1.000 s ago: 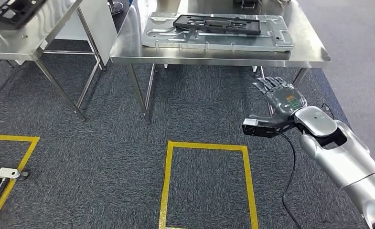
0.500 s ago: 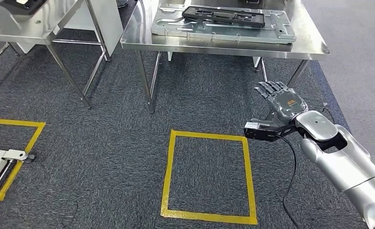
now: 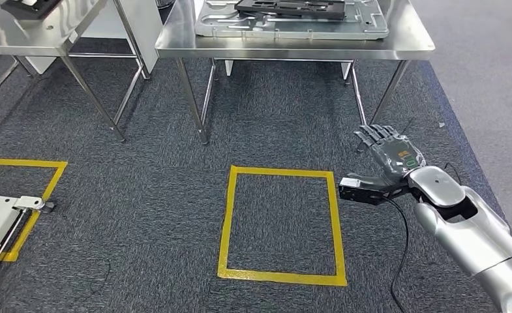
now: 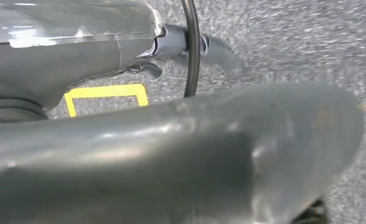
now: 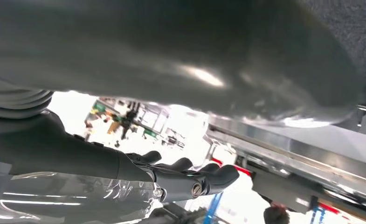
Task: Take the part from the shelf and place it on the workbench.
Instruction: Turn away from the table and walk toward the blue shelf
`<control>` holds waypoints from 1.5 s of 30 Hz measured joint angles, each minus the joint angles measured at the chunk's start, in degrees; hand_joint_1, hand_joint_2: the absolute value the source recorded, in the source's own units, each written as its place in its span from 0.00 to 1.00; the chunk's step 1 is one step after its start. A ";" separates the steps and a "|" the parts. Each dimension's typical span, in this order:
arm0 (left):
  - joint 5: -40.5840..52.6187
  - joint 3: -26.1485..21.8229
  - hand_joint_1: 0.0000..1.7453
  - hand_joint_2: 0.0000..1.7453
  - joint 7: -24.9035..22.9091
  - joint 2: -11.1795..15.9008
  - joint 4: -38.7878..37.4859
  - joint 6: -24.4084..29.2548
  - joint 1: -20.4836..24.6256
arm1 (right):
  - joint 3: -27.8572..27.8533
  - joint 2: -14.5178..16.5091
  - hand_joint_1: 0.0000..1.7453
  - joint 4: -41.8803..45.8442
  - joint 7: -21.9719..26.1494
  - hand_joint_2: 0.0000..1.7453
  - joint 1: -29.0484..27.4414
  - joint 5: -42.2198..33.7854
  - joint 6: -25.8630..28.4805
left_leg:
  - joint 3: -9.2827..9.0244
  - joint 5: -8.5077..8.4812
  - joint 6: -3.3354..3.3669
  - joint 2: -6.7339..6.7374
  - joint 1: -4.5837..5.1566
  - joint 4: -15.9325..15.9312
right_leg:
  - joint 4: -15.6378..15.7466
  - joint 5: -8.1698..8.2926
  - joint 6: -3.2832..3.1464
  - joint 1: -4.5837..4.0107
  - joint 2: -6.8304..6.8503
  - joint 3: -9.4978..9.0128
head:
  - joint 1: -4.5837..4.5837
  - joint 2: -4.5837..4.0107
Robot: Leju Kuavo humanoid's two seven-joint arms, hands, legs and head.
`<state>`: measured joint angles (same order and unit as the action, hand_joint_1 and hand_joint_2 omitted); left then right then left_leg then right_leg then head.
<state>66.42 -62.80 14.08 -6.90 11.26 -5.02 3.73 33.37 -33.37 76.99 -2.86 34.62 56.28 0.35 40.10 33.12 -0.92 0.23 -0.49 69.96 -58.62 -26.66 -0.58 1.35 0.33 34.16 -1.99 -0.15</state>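
Observation:
A long black part [image 3: 286, 7] lies on a silver metal plate [image 3: 292, 27] on the steel workbench [image 3: 292, 47] at the far edge of the head view. My right hand [image 3: 390, 156] hangs over the carpet, in front of the workbench's right leg and well below its top. Its fingers are spread and it holds nothing. The dark fingers [image 5: 190, 179] stretch out straight in the right wrist view. A blurred grey bulk of my left hand [image 4: 171, 158] fills the left wrist view up close, and its fingers are hidden.
A second steel table [image 3: 38, 29] stands at the far left with a black piece [image 3: 28, 5] on it. A yellow tape square [image 3: 282, 225] marks the carpet before the workbench. Another yellow outline [image 3: 25, 189] lies at the left with a pale metal frame [image 3: 2, 222].
The whole picture has shifted: the camera has moved, so the workbench now sits higher and the full yellow square shows. My right hand stays spread and sits a little lower.

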 joint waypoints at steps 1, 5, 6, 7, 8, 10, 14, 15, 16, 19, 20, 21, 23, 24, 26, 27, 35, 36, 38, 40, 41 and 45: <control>-0.01 -0.01 0.00 0.00 -0.01 -0.01 0.00 0.03 0.01 | -0.82 -0.08 0.00 0.02 -0.09 0.25 -1.43 -0.04 0.83 | 0.25 1.36 0.01 0.00 0.00 3.06 | -0.02 0.55 -0.13 -0.24 0.08 0.66 | -0.01 0.00; -0.02 -0.05 0.00 0.00 -0.16 0.00 0.00 0.16 0.00 | -5.78 -0.20 0.00 0.44 -0.09 1.00 -10.34 0.40 4.85 | -6.65 -2.49 2.06 -0.14 0.75 -1.20 | -0.08 2.63 -0.39 -1.35 0.41 3.07 | -0.01 0.00; -0.03 -0.08 0.00 0.00 -0.21 0.02 0.01 0.22 0.02 | -7.40 -0.12 0.00 0.65 -0.13 1.00 -12.96 0.81 6.06 | -9.89 -2.74 2.93 -0.22 1.05 -5.76 | -0.08 3.13 -0.35 -1.59 0.48 3.50 | -0.01 0.00; -0.02 -0.10 0.00 0.00 -0.24 0.03 0.02 0.27 0.05 | -8.94 0.02 0.00 0.83 -0.16 1.00 -15.68 1.25 7.22 | -12.45 -2.41 3.43 -0.32 1.31 -9.68 | 0.01 3.63 -0.21 -1.69 0.59 3.75 | 0.00 0.00; 0.00 -0.18 0.00 0.00 -0.27 0.03 0.03 0.34 0.05 | -10.62 0.35 0.00 0.90 -0.15 1.00 -18.37 1.67 8.47 | -14.03 -1.86 3.76 -0.43 1.53 -12.45 | 0.19 4.09 -0.01 -1.63 0.71 3.84 | 0.01 0.00; 0.04 -0.44 0.00 0.00 -0.38 -0.07 0.04 0.50 -0.05 | -14.31 1.85 0.00 0.54 0.39 1.00 -24.14 1.94 11.25 | -14.61 -2.03 3.88 -0.53 1.56 -14.70 | 0.73 5.03 0.64 -1.51 0.89 3.81 | 0.01 0.00; -0.13 -1.42 0.00 0.75 -0.41 -0.49 0.04 0.81 -0.37 | -22.24 7.04 0.00 -2.98 2.71 1.00 -34.92 0.88 15.94 | -13.85 -5.00 4.57 -0.39 1.08 -16.64 | -4.21 -0.96 1.73 -1.12 0.09 5.52 | 0.03 0.00; -0.18 -1.60 0.00 1.00 -0.40 -0.50 0.04 0.90 -0.45 | -23.83 8.26 0.00 -4.10 2.99 1.00 -36.59 0.47 16.17 | -13.22 -5.53 4.64 -0.29 1.06 -16.64 | -7.66 -3.64 2.02 -0.89 -0.08 6.49 | 0.02 0.00; -0.22 -1.73 0.00 1.00 -0.45 -0.51 0.04 1.04 -0.51 | -25.26 9.59 0.00 -5.44 3.36 1.00 -37.86 -0.06 16.27 | -12.54 -5.99 4.49 -0.15 1.02 -16.50 | -10.93 -5.15 2.39 -0.60 -0.12 7.25 | 0.02 0.00; -0.10 -2.27 0.00 1.00 -1.33 -0.63 0.04 1.78 -0.57 | -29.94 15.15 0.00 -14.82 6.82 1.00 -39.50 -1.93 18.39 | -10.37 -6.82 3.73 0.27 0.47 -15.48 | -12.55 -2.23 3.66 0.50 -0.08 5.03 | 0.03 0.00; 0.02 -2.46 0.00 1.00 -1.75 -0.70 0.04 2.06 -0.54 | -31.76 17.21 0.00 -20.04 8.61 1.00 -39.22 -2.65 19.76 | -9.71 -6.84 3.36 0.34 0.28 -14.76 | -9.53 -0.99 4.07 0.96 0.02 2.41 | 0.03 0.00; 0.17 -2.61 0.00 1.00 -2.16 -0.75 0.05 2.39 -0.52 | -33.77 19.18 0.00 -25.87 10.26 1.00 -38.65 -3.50 21.03 | -8.97 -6.72 2.93 0.37 0.20 -13.86 | -5.80 -0.94 4.36 1.16 0.11 -0.45 | 0.03 0.00; 0.51 -2.77 0.00 1.00 -2.87 -0.80 0.05 2.96 -0.43 | -37.77 22.49 0.00 -36.78 12.21 1.00 -37.66 -5.31 22.34 | -7.91 -6.27 1.98 0.38 0.39 -12.22 | -0.82 -2.63 3.75 1.24 0.19 -3.90 | 0.00 0.00; 0.67 -2.79 0.00 1.00 -3.15 -0.81 0.05 3.16 -0.43 | -39.51 23.89 0.00 -41.26 12.53 1.00 -37.45 -6.02 22.44 | -7.60 -6.14 1.58 0.39 0.47 -11.74 | -0.17 -3.46 3.07 1.06 0.15 -4.24 | -0.01 0.00; 0.93 -2.80 0.00 1.00 -3.60 -0.84 0.05 3.38 -0.50 | -42.11 26.12 0.00 -47.98 12.29 1.00 -37.38 -6.91 21.70 | -7.43 -5.97 0.90 0.40 0.30 -11.14 | -0.26 -3.46 1.56 1.00 0.15 -3.77 | -0.02 0.00; 1.07 -2.81 0.00 1.00 -3.87 -0.87 0.05 3.52 -0.56 | -43.16 26.99 0.00 -50.62 11.55 1.00 -37.20 -7.35 20.64 | -7.06 -5.16 0.59 0.37 0.13 -10.29 | -0.25 -3.17 0.97 0.97 0.13 -3.50 | -0.02 0.00; 1.99 -2.81 0.00 1.00 -6.44 -0.97 0.04 6.09 -0.65 | -49.74 32.37 0.00 -62.01 2.19 1.00 -35.93 -11.02 11.87 | -6.60 0.60 0.89 0.21 0.07 -1.53 | -0.36 -1.13 -0.49 -0.33 -0.02 -1.02 | -0.03 0.00; 1.94 -2.75 0.00 1.00 -6.54 -0.96 0.04 6.38 -0.65 | -50.19 32.88 0.00 -62.54 1.76 1.00 -35.77 -11.37 11.72 | -9.27 -0.79 1.47 0.18 0.27 -6.01 | -0.37 -0.95 -0.41 -0.49 -0.07 -0.95 | -0.03 0.00; 1.01 -1.93 0.00 1.00 -6.84 -0.93 0.04 6.83 -0.83 | -50.79 33.65 0.00 -63.11 1.11 1.00 -35.44 -12.49 11.29 | -12.56 -2.44 2.18 0.25 0.71 -11.78 | -0.31 -0.56 0.00 -0.62 -0.11 -0.95 | -0.02 0.00; -1.06 -0.04 0.00 1.00 -7.18 -0.84 0.05 7.06 -1.38 | -50.94 34.00 0.00 -63.19 0.96 1.00 -35.23 -14.03 10.77 | -12.76 -2.87 2.42 0.35 0.96 -12.81 | -0.06 -0.10 0.70 -0.55 -0.10 -1.01 | -0.02 0.00; -2.36 1.09 0.00 1.00 -7.34 -0.80 0.07 7.13 -1.70 | -50.94 34.09 0.00 -63.19 0.96 1.00 -35.17 -14.89 10.49 | -12.73 -3.20 2.67 0.39 0.82 -13.32 | -0.11 -0.03 1.03 -0.51 -0.08 -1.02 | -0.02 0.00; -7.99 5.90 0.00 1.00 -7.86 -0.49 0.70 7.09 -2.48 | -50.88 34.24 0.00 -63.28 0.96 1.00 -35.57 -18.51 9.51 | -12.07 -4.88 3.92 0.57 0.57 -14.67 | -7.81 -5.86 1.78 -0.53 -0.19 2.26 | -0.01 0.00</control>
<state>58.43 -56.90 6.22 -7.39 11.95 2.07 1.25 -17.52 0.87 13.71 -1.90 -0.95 37.77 9.86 28.03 28.23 3.00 0.79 0.08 55.30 -66.43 -32.52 1.21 0.82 0.14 36.42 -2.00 -0.15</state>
